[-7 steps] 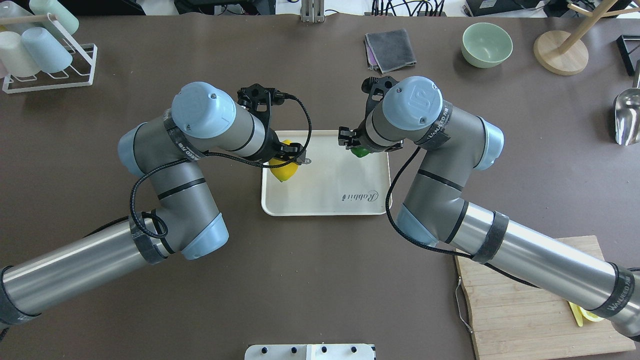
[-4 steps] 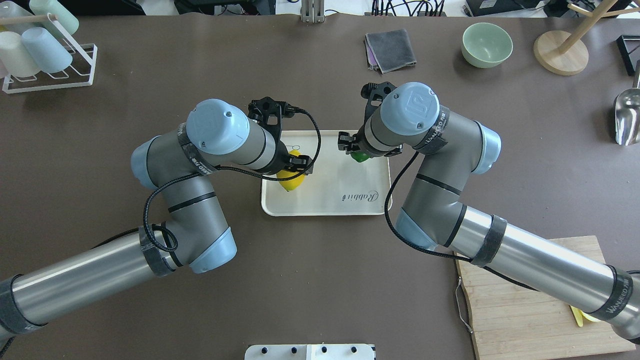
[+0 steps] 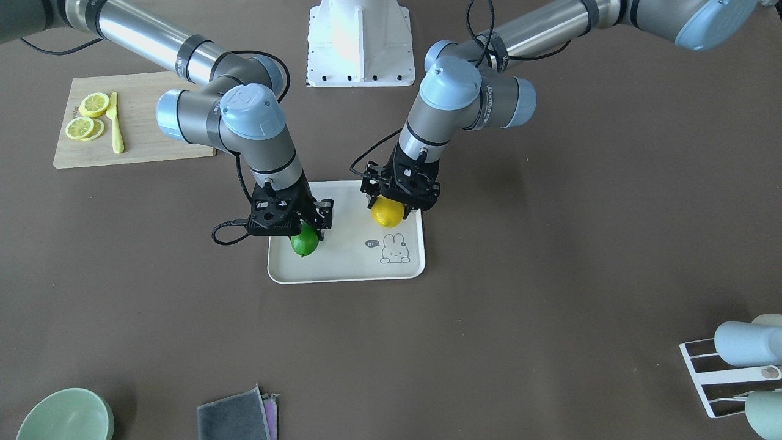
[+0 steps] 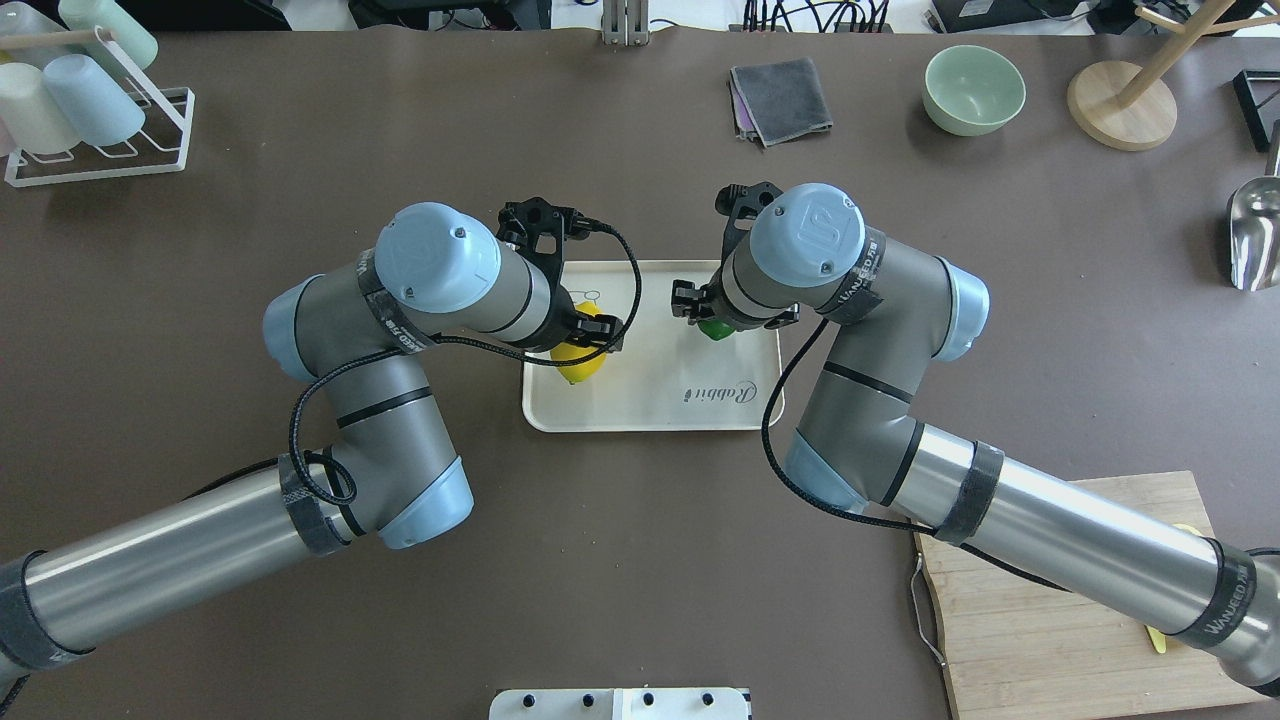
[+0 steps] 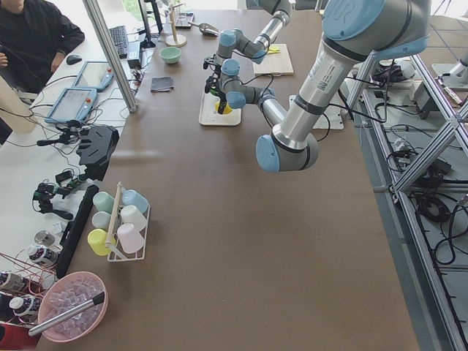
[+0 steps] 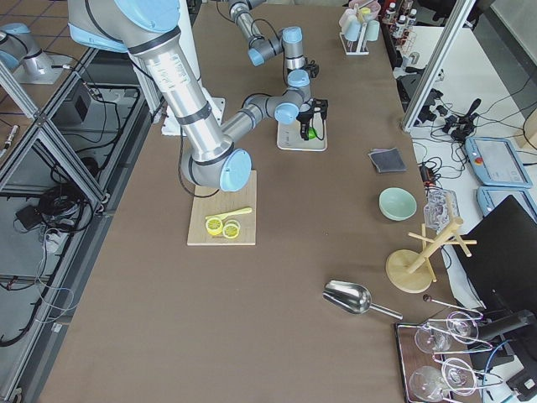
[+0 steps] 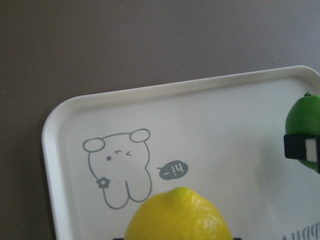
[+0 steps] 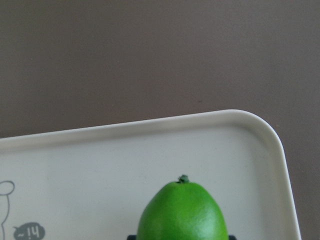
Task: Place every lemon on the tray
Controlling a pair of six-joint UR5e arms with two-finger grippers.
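Observation:
The cream tray (image 4: 650, 400) with its bunny print lies at the table's middle. My left gripper (image 4: 585, 335) is shut on the yellow lemon (image 4: 580, 362) over the tray's left part; the front view shows this lemon (image 3: 388, 212) under the gripper (image 3: 397, 198). My right gripper (image 4: 715, 318) is shut on the green lemon (image 4: 716, 329) over the tray's far right part, as the front view shows (image 3: 304, 242). Both wrist views show a lemon (image 7: 177, 215) (image 8: 182, 212) over the tray floor (image 7: 200, 125). I cannot tell whether either lemon touches the tray.
A wooden cutting board (image 3: 131, 119) with lemon slices (image 3: 88, 116) and a yellow knife lies near my right arm. At the far side are a green bowl (image 4: 973, 90), a grey cloth (image 4: 780, 100), a cup rack (image 4: 95, 110), a wooden stand (image 4: 1120, 105) and a metal scoop (image 4: 1255, 235).
My left gripper carried the yellow lemon rightward, further in over the tray. My right gripper shifted slightly left and toward me with the green lemon. Both stay shut.

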